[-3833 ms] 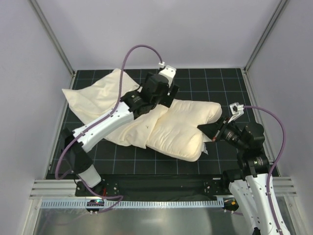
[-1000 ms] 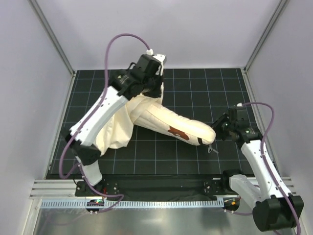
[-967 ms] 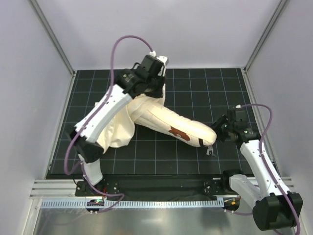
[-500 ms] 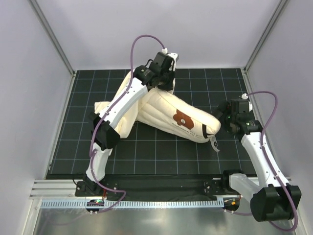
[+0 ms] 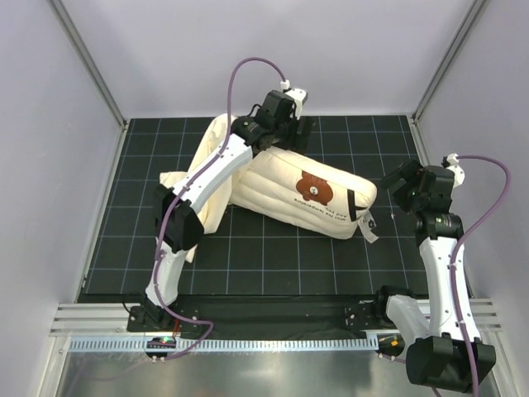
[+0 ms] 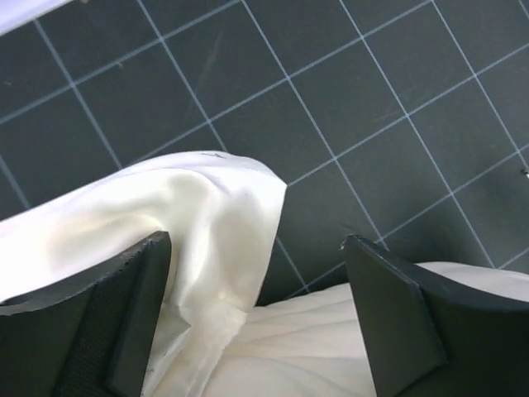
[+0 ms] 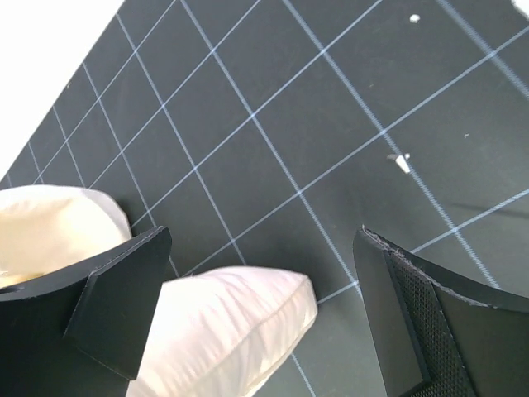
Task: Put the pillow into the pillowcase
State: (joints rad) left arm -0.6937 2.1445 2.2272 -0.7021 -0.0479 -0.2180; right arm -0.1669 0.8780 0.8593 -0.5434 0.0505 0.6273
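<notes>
The puffy cream pillow (image 5: 306, 194) with its brown logo (image 5: 312, 188) lies across the middle of the mat, its white tag (image 5: 369, 227) at the right end. Its left end meets the limp pillowcase (image 5: 197, 186), which spreads left under my left arm; how far in it sits is hidden. My left gripper (image 5: 299, 132) hovers open over the pillow's far edge. In the left wrist view the pillowcase fold (image 6: 182, 223) and the pillow (image 6: 331, 339) lie below the open left gripper (image 6: 256, 273). My right gripper (image 5: 405, 178) is open, just right of the pillow; a pillow corner (image 7: 231, 331) shows under the right gripper (image 7: 260, 256).
The black gridded mat (image 5: 273, 265) covers the table between grey walls. Metal frame posts (image 5: 87, 62) run up both back corners. A metal rail (image 5: 248, 343) crosses the near edge by the arm bases.
Both grippers have opened and let go. The pillow has swung round and settled logo-up on the mat. My right arm has drawn back right; my left gripper has shifted right.
</notes>
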